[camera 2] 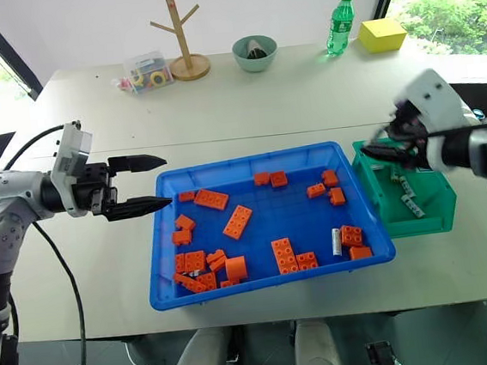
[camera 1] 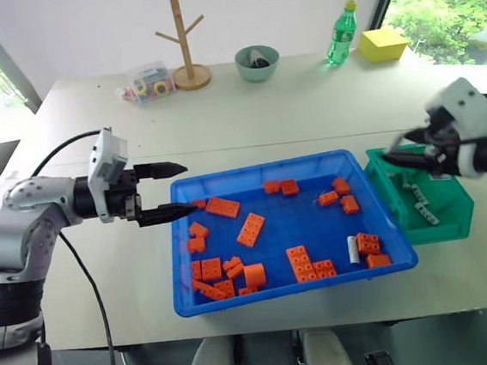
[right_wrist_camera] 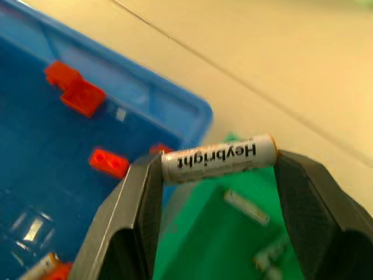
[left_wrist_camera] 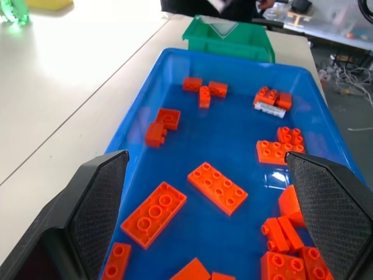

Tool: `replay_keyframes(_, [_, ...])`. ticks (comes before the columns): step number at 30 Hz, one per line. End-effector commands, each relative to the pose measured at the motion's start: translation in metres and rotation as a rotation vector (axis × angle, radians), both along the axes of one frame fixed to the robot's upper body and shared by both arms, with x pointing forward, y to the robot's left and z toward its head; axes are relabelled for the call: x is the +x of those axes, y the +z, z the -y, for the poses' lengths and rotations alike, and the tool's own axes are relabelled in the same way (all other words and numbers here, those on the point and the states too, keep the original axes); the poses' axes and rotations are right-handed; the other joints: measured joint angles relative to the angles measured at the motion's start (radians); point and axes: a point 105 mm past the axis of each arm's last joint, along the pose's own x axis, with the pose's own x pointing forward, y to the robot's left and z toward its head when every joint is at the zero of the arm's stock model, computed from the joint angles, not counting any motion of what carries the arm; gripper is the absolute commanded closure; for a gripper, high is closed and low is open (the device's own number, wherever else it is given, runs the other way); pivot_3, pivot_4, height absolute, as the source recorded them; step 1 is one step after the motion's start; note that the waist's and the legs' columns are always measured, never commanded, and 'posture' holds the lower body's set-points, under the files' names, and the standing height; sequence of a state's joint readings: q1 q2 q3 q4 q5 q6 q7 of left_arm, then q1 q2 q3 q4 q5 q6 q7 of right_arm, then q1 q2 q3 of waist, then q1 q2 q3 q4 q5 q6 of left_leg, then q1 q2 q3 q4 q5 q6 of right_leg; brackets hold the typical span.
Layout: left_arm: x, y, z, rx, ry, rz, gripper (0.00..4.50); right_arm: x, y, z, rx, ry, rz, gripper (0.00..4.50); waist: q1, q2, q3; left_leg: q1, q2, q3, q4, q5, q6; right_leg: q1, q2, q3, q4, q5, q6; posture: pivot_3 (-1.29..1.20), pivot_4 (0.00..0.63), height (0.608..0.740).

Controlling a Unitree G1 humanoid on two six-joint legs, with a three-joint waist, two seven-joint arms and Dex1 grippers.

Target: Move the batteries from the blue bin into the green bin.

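Surface (camera 1: 306,112): one pale table is seen, carrying both bins, with a wooden peg stand (camera 1: 183,42), a pale-green bowl (camera 1: 257,62), a green bottle (camera 1: 342,33) and a yellow box (camera 1: 383,44) along its far edge.
Blue bin (camera 1: 290,223): one large shallow tray is placed at the middle of the surface; roughly twenty orange bricks (camera 1: 251,229) are scattered in it, too clustered for an exact count.
Green bin (camera 1: 447,215): one small deep bin is set touching the blue bin's right end.
Batteries: five are counted. One battery in the blue bin (camera 1: 352,250) lies beside bricks near the right front corner; three batteries in the green bin (camera 1: 420,202) lie on its floor; one held battery (right_wrist_camera: 218,158) is gripped end to end.
Left gripper (camera 1: 172,189): it is held level, pointing right at the blue bin's left rim, fingers spread wide, nothing between them.
Right gripper (right_wrist_camera: 218,169): it is angled downward above the green bin's far-left corner, closed partway on the held battery.
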State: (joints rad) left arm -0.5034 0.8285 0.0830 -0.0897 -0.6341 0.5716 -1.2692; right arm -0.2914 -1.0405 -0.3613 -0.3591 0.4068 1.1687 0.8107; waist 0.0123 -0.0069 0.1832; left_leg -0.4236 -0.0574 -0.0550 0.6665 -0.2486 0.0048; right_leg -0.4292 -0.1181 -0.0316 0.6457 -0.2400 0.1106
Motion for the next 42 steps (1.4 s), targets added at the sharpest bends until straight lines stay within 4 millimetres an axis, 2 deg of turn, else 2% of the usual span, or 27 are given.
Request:
replay_keyframes(1, [0.002,0.011,0.006,0.000,-0.029,0.052,0.00,-0.005,0.003,0.002,0.006,-0.013,0.038,2.26,-0.004,0.000,0.000,0.000,0.000,0.001,0.000,0.000,0.000,0.000,0.000,0.000,0.000,0.000,0.000,0.00,0.150,0.703])
replay_keyframes(2, [0.003,0.011,0.007,-0.001,-0.033,0.055,0.00,-0.005,0.000,0.005,0.000,-0.026,0.036,2.26,-0.007,0.000,0.000,0.000,0.000,0.001,0.000,0.000,0.000,0.000,0.000,0.000,0.000,0.000,0.000,0.00,0.150,0.703])
replay_keyframes(4, [0.004,0.012,0.007,0.000,-0.039,0.059,0.00,-0.004,-0.004,0.010,-0.008,-0.057,0.035,1.21,-0.008,0.000,0.000,0.000,0.000,0.001,0.000,0.000,0.000,0.000,0.000,0.000,0.000,0.000,0.000,0.00,0.150,0.703])
replay_keyframes(7, [0.004,0.013,0.007,0.000,-0.042,0.059,0.00,-0.003,0.002,0.014,-0.020,-0.067,0.057,0.02,-0.008,0.000,0.000,0.001,0.001,0.000,0.000,0.000,0.000,0.000,0.001,0.000,0.000,0.000,0.000,0.00,0.150,0.703])
replay_keyframes(12, [0.003,0.012,0.007,0.004,-0.044,0.052,0.00,-0.003,0.032,0.005,-0.014,-0.002,0.119,0.02,-0.006,0.000,0.000,0.000,0.000,0.000,0.000,0.000,0.000,0.000,0.000,0.000,0.000,0.000,0.000,0.00,0.150,0.703])
replay_keyframes(16, [-0.001,0.012,0.007,0.007,-0.056,0.043,0.00,-0.018,0.047,-0.034,0.030,0.255,0.089,0.02,-0.006,0.000,0.000,0.000,0.001,0.000,0.000,0.000,0.000,0.000,0.001,0.000,0.000,0.000,0.000,0.00,0.150,0.703])
replay_keyframes(18, [-0.003,0.012,0.007,0.012,-0.069,0.037,0.00,-0.033,0.037,-0.056,0.007,0.409,0.006,0.02,-0.004,0.000,0.000,0.000,0.001,0.000,0.000,0.000,0.000,0.000,0.001,0.000,0.000,0.000,0.000,0.00,0.150,0.703])
replay_keyframes(20, [-0.003,0.011,0.008,0.015,-0.072,0.036,0.00,-0.045,0.024,-0.069,-0.006,0.513,-0.076,0.02,-0.001,0.000,0.000,0.000,0.001,-0.001,0.000,0.000,0.000,0.000,0.001,0.000,0.000,0.000,0.000,0.00,0.150,0.703])
replay_keyframes(24, [-0.003,0.011,0.009,0.014,-0.071,0.036,0.00,-0.059,-0.003,-0.078,-0.046,0.645,-0.206,0.02,0.000,-0.001,0.001,0.000,0.001,0.000,0.001,0.000,0.001,0.001,0.000,0.000,-0.002,0.000,0.000,0.00,0.150,0.703])
replay_keyframes(28, [-0.004,0.011,0.011,0.012,-0.075,0.037,0.00,-0.058,-0.026,-0.066,-0.163,0.714,-0.285,0.02,-0.001,0.000,0.001,0.000,0.001,0.000,0.001,0.000,0.000,0.001,0.000,0.000,-0.003,0.000,0.000,0.00,0.150,0.703])
replay_keyframes(34, [-0.006,0.012,0.008,0.013,-0.062,0.040,0.00,-0.043,-0.049,-0.055,-0.291,0.729,-0.330,0.02,-0.006,0.000,0.001,0.000,0.001,0.000,0.001,0.000,0.000,0.000,0.000,0.000,-0.003,0.000,0.000,0.00,0.150,0.703])
replay_keyframes(42, [-0.012,0.010,0.005,0.011,-0.038,0.034,0.00,-0.021,-0.057,-0.067,-0.340,0.785,-0.241,0.02,0.000,0.000,0.001,-0.001,0.001,0.000,0.001,0.000,0.000,0.000,-0.001,0.000,-0.004,0.000,0.000,0.00,0.150,0.703])
